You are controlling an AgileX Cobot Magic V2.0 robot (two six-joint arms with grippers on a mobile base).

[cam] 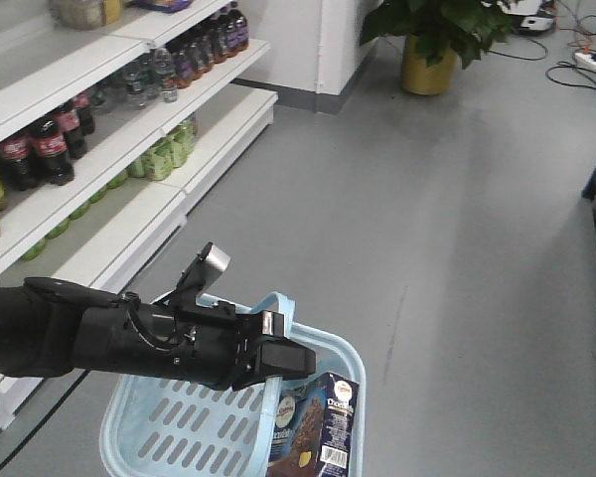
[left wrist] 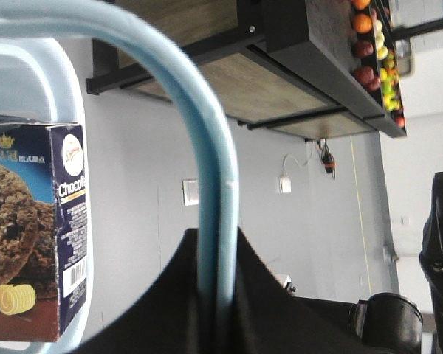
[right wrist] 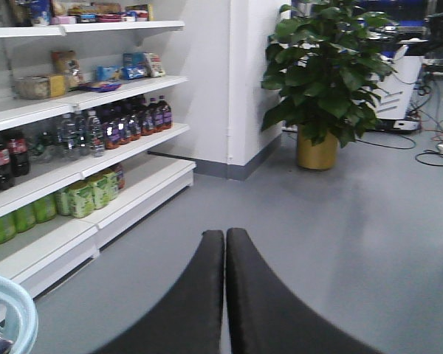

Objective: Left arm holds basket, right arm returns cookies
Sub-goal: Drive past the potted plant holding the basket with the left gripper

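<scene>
The left gripper [left wrist: 218, 310] clamps the handle [left wrist: 207, 147] of the basket [cam: 179, 422]. The cookies [cam: 318, 427] stand inside it, in a corner beside the handle. The right gripper [right wrist: 225, 295], outside the basket, is closed and empty. It should open wide, then descend clear of the handle.

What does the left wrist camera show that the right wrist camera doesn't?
Only the left wrist view shows the cookie box inside the basket, the left gripper shut on the basket handle, and a fruit stand. Only the right wrist view shows the store shelves, the drink bottles, the potted plant and the right gripper, shut and empty. Both show the basket and the grey floor.
</scene>
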